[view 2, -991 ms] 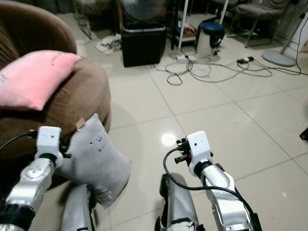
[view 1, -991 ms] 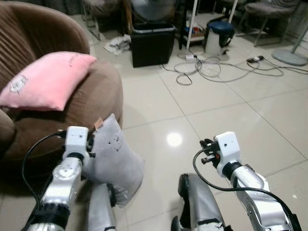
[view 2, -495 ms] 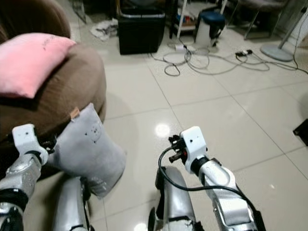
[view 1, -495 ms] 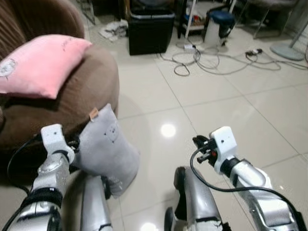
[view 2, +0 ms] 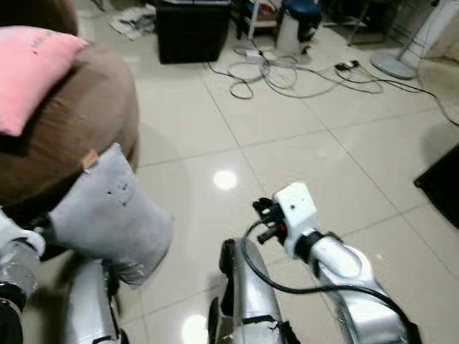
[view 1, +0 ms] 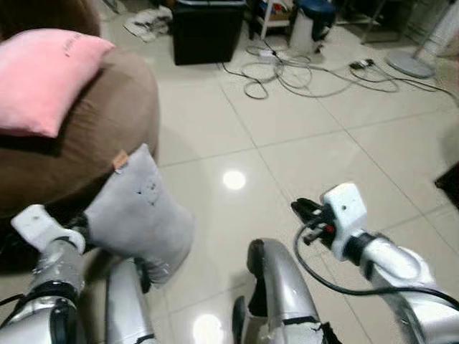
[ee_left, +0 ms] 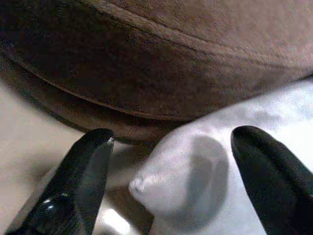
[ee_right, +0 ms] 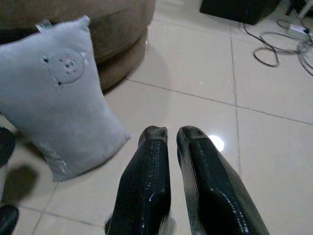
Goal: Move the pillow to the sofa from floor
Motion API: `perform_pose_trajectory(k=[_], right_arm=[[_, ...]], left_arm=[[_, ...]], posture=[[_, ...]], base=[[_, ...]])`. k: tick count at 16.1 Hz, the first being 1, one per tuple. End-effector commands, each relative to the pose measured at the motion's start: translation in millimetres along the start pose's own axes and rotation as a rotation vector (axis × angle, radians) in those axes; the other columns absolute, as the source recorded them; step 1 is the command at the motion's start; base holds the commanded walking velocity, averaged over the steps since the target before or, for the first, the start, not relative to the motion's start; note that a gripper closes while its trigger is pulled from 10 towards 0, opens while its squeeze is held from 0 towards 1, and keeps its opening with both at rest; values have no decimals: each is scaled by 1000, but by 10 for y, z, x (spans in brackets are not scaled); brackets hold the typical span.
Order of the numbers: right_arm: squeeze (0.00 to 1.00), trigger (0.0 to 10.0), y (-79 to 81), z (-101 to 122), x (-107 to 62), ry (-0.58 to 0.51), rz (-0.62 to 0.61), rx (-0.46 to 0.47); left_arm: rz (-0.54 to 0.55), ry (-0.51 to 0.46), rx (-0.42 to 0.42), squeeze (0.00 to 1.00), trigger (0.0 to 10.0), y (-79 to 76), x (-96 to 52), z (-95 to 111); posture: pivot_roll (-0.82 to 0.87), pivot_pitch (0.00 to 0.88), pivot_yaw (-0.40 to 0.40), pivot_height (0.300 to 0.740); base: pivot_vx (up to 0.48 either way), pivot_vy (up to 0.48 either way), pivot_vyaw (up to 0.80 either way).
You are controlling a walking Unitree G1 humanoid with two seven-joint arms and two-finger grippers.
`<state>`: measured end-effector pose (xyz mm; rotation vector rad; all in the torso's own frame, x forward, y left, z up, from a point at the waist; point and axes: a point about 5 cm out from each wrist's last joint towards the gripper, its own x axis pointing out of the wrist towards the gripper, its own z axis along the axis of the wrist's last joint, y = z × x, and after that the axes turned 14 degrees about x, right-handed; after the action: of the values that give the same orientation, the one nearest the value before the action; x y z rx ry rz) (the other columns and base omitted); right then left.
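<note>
A grey pillow (view 1: 140, 211) with a small embroidered face stands on the tiled floor, leaning against the brown sofa (view 1: 93, 122). My left gripper (ee_left: 171, 171) is open at the pillow's lower corner (ee_left: 146, 186), which pokes up between the two fingers (ee_left: 83, 181) without being pinched. The left wrist (view 1: 36, 226) sits low beside the sofa base. Held over the floor to the right of the pillow, my right gripper (ee_right: 171, 133) is shut on nothing, also seen from the head as the right gripper (view 1: 305, 209). A pink pillow (view 1: 39, 72) lies on the sofa.
My own silver legs (view 1: 276, 290) stand below the arms. A black box (view 1: 208, 29), a white bin (view 1: 301, 25), loose cables (view 1: 287, 68) and a fan base (view 1: 412, 64) lie at the back. A dark object (view 1: 450, 183) sits at the right edge.
The head camera has tipped down and shifted. My left wrist has dropped back and to the left along the grey pillow toward its lower corner. The right gripper stays shut.
</note>
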<state>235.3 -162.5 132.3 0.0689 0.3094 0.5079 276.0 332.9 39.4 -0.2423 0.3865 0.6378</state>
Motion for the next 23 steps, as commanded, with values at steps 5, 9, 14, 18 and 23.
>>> perform_pose_trajectory(k=[5,9,14,18,23], right_arm=[[0,10000,-57,150,-233,33,-5,-26],[0,10000,-48,233,-398,59,-2,-32],[0,10000,-35,251,-510,119,70,-40],[0,10000,125,195,-553,201,286,-13],[0,10000,223,179,-585,197,414,-13]], left_arm=[[41,-2,-456,1000,10000,0,-20,-110],[215,17,-733,1000,10000,209,-89,-323],[0,-52,-842,0,10000,-36,-77,-285],[-131,-44,-739,0,10000,-208,-84,-279],[-165,-55,-673,0,4471,-224,-91,-278]], posture=[[-347,185,-204,475],[-406,191,-228,475],[-407,194,-249,475],[-394,192,-249,475],[-385,193,-243,475]], base=[[0,0,0],[0,0,0],[0,0,0],[0,0,0],[0,0,0]])
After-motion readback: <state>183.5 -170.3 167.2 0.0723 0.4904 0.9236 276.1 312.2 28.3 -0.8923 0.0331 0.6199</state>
